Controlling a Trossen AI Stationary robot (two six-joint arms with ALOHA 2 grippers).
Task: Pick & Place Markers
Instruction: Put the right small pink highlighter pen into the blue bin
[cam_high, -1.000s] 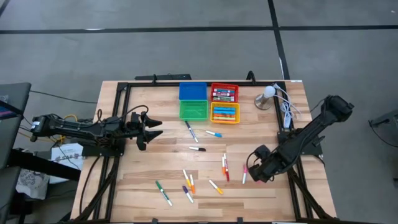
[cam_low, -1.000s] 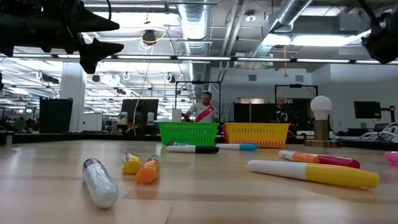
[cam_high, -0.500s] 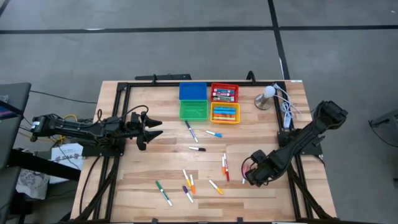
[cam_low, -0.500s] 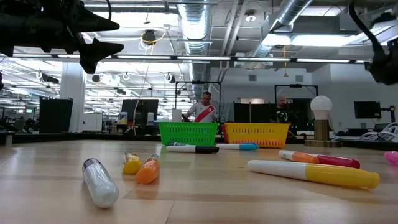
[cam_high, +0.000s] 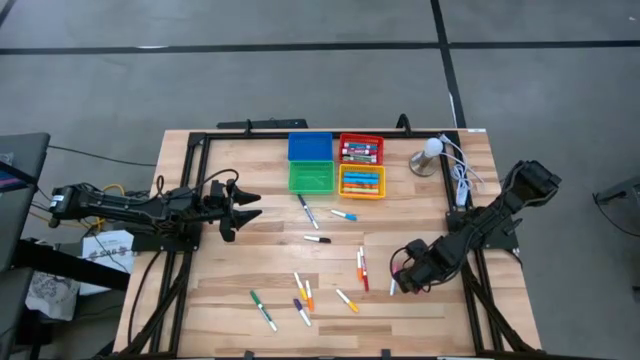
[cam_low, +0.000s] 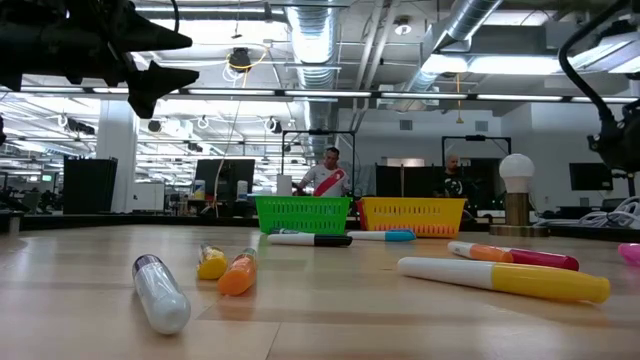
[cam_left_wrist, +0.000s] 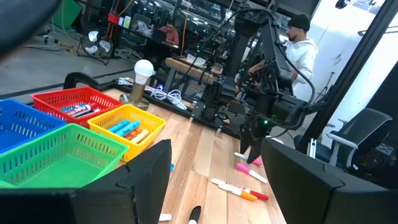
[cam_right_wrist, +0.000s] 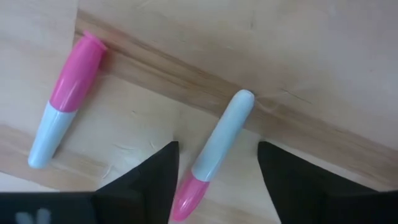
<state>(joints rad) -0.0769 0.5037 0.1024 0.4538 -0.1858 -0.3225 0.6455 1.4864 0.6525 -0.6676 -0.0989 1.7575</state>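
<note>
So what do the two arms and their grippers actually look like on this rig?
Both arms are dark, near-black and jointed, mounted at the table's sides. The left gripper ends in two pointed black fingers, broad flat plates seen up close. The right gripper has matching black fingers, and a black cable loops near its wrist. No markings are legible.

Grey floor (cam_high: 300, 90) crossed by dark lines around the wooden table (cam_high: 230, 270); beyond its far edge, exposed ceiling ducts (cam_low: 310, 30), strip lights, monitors (cam_low: 222, 180), office chair (cam_left_wrist: 367, 134).
</note>
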